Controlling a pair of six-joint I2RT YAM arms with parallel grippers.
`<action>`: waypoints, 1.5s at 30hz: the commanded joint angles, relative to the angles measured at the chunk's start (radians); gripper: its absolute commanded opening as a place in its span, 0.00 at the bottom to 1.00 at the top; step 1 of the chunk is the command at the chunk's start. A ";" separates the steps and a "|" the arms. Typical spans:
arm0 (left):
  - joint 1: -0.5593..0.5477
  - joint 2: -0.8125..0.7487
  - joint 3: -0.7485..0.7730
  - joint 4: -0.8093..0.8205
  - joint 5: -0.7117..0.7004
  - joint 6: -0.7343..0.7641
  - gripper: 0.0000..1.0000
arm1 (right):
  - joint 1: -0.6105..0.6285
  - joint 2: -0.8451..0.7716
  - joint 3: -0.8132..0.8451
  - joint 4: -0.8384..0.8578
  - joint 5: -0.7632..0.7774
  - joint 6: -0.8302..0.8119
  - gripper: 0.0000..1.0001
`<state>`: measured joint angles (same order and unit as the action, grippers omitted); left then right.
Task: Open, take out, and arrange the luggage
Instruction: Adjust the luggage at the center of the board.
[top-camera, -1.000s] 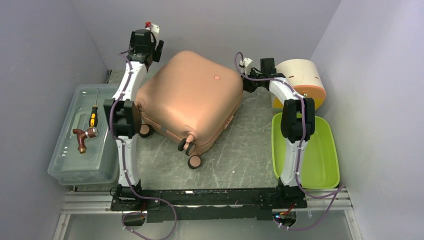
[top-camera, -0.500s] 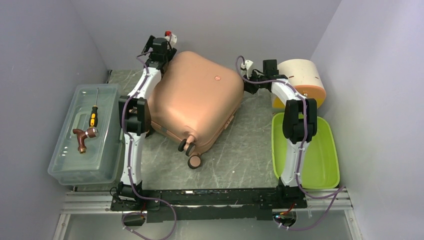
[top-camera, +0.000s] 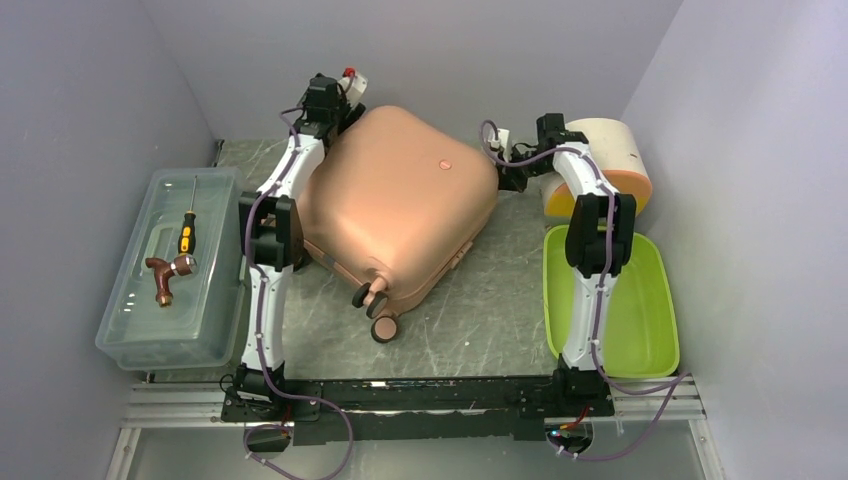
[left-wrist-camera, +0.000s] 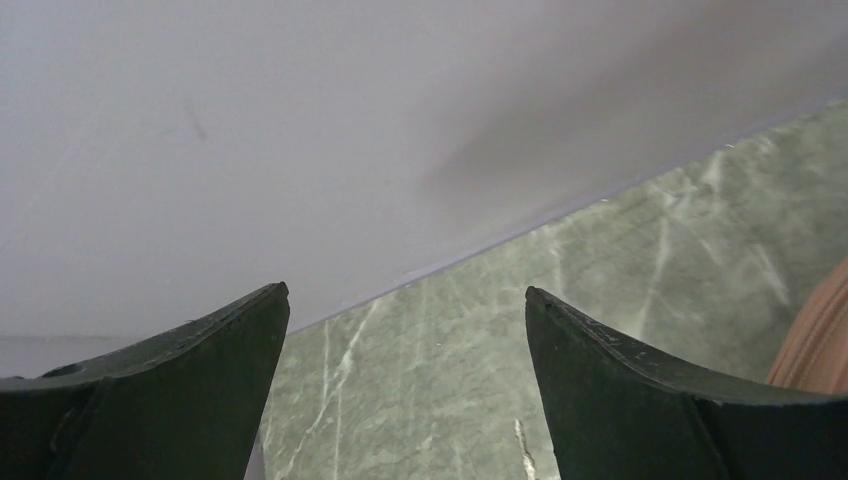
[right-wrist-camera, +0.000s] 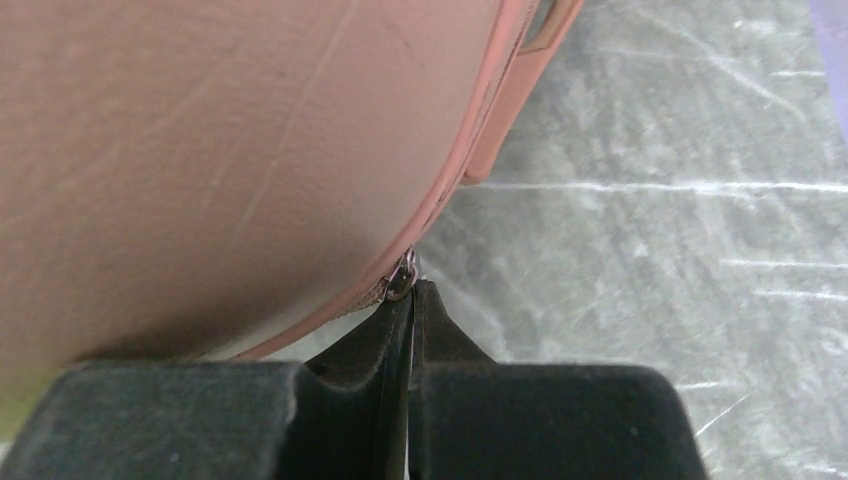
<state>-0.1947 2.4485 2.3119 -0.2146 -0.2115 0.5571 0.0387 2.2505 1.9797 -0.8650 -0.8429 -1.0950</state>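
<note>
Zipper pull (right-wrist-camera: 401, 283) pinched tight in my right end effector (right-wrist-camera: 411, 298), to unzip luggage (top-camera: 400, 205). My left end effector (left-wrist-camera: 406, 305) gapes empty by far corner, probably to brace.

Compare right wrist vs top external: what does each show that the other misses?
Right wrist only: the right gripper shut on the zipper pull at the luggage seam. Top external only: clear bin carrying a screwdriver and brass tap, lime-green tray, cream roll, the luggage wheels. Both: the closed salmon-pink luggage lying on the green marble table.
</note>
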 joint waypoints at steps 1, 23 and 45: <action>-0.205 0.034 0.006 -0.323 0.371 0.002 0.94 | 0.021 -0.130 -0.089 -0.091 -0.065 -0.217 0.00; -0.319 -0.074 -0.060 -0.607 0.717 0.139 0.88 | 0.038 -0.326 -0.325 0.252 0.121 0.055 0.00; -0.344 -0.103 -0.027 -0.419 0.363 -0.018 0.98 | 0.149 -0.139 -0.114 0.311 0.186 0.142 0.00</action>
<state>-0.4385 2.4054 2.2890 -0.5743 0.1787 0.6132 0.1116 2.1178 1.8355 -0.8173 -0.6647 -0.9737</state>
